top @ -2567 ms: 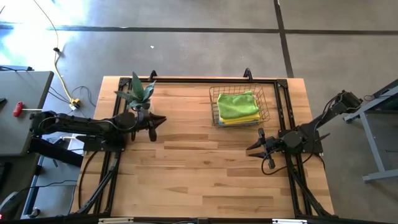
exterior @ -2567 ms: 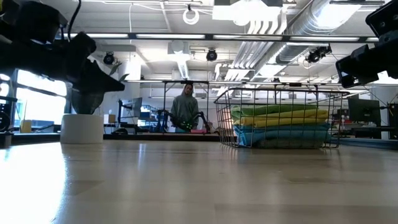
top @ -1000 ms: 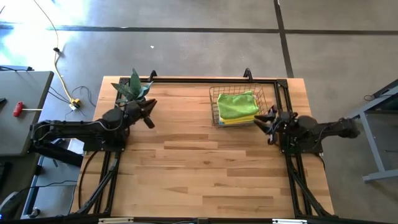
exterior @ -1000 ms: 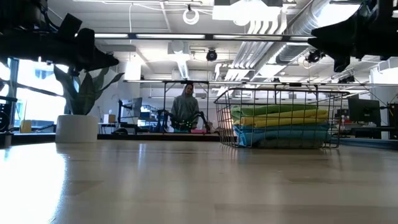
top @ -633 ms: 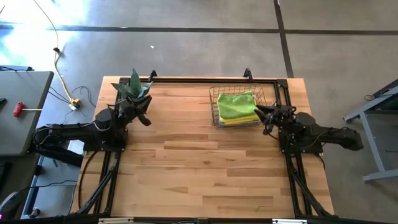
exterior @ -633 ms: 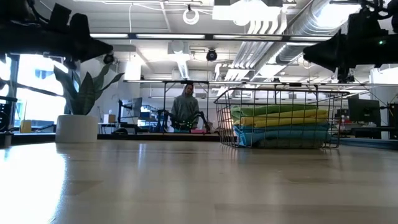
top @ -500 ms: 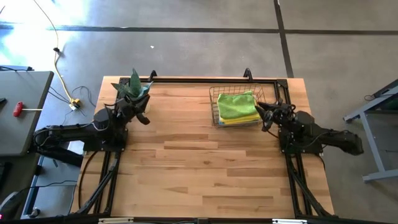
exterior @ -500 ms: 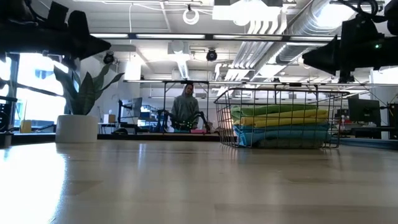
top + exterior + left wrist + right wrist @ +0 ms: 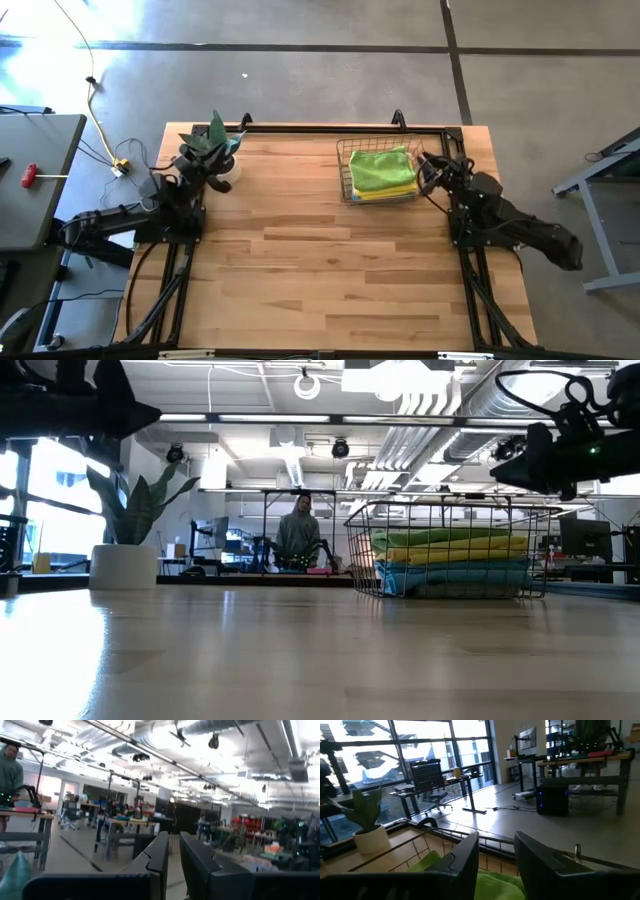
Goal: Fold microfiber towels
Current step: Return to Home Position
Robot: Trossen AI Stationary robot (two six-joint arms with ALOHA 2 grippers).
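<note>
On wooden table [image 9: 330, 270], found microfiber towels [image 9: 382, 168] stacked folded inside wire basket [image 9: 345, 165], green uppermost. Noted no towel outside basket; judged folding complete, parking of arms alone outstanding. Recorded right gripper [image 9: 496, 836] just beside basket, fingers apart, empty. Recorded left gripper [image 9: 173, 836] well apart from basket, beside potted plant [image 9: 210, 145], fingers together, empty.

The microfiber towels [image 9: 450, 565] are lime green, yellow and teal, the table [image 9: 320, 260] pale wood.
</note>
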